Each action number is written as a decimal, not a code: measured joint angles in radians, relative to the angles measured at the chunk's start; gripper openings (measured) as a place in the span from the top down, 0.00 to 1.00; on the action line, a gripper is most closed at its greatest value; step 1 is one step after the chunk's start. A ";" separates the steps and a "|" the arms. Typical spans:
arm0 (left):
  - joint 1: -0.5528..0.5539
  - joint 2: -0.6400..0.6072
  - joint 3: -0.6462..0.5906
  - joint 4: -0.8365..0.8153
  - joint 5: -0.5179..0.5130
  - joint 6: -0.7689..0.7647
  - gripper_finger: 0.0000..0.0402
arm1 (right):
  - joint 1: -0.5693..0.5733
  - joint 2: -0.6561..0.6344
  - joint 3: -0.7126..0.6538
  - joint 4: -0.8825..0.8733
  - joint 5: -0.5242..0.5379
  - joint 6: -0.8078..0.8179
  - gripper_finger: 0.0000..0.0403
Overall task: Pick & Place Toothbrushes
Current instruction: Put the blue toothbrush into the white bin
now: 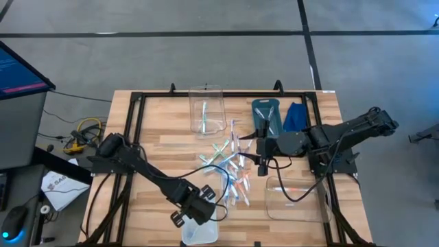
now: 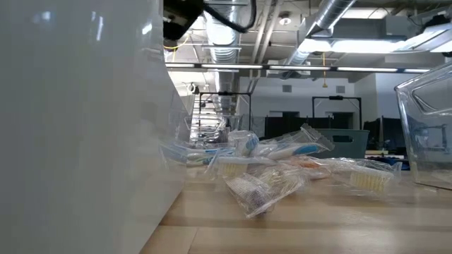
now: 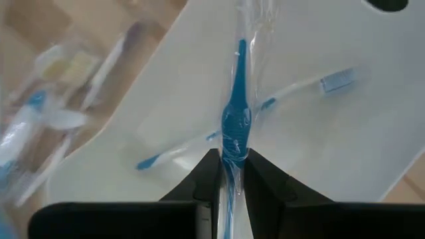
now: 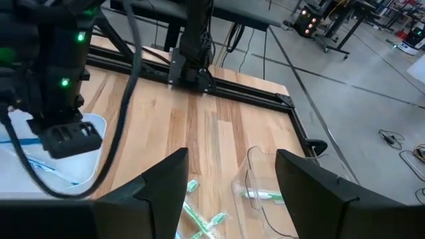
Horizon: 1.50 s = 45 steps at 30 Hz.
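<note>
From overhead, the left gripper [image 1: 199,209] hangs over a white bin [image 1: 200,232] at the near edge of the counter [image 1: 164,158], so there's not much room on that side. The right gripper [image 1: 262,165] sits over the far side of the toothbrushes [image 1: 230,168], which lie scattered mid-counter. A clear tub [image 1: 207,110] stands at the back, another clear tub [image 1: 296,200] near the right arm, plus a blue cloth [image 1: 296,115] at the back right. A black frame rail [image 1: 134,130] rings the counter.

Down at counter height, the white bin's wall [image 2: 85,127] fills the left half, blocking most of the view; the wrapped toothbrushes [image 2: 282,166] pile up behind it, open wood in front.

Left wrist view: its gripper [image 3: 228,186] is clamped on a blue toothbrush [image 3: 236,113] in clear wrap, held over the bin [image 3: 332,146], where another toothbrush [image 3: 279,96] already lies. The right wrist view shows toothbrushes there too.

Right wrist view: its fingers [image 4: 166,182] are spread apart, holding nothing, wrapped toothbrushes and a clear tub ahead.
</note>
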 joint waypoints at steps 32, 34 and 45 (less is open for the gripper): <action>0.030 0.017 -0.093 0.118 0.106 0.052 0.81 | 0.000 0.000 0.000 0.000 0.000 -0.011 0.46; 0.030 0.017 -0.099 0.115 0.098 0.047 0.79 | 0.000 0.000 0.000 0.000 0.000 -0.011 0.46; 0.029 0.000 -0.090 0.099 0.084 -0.011 0.71 | 0.000 0.001 0.000 -0.008 0.000 -0.011 0.46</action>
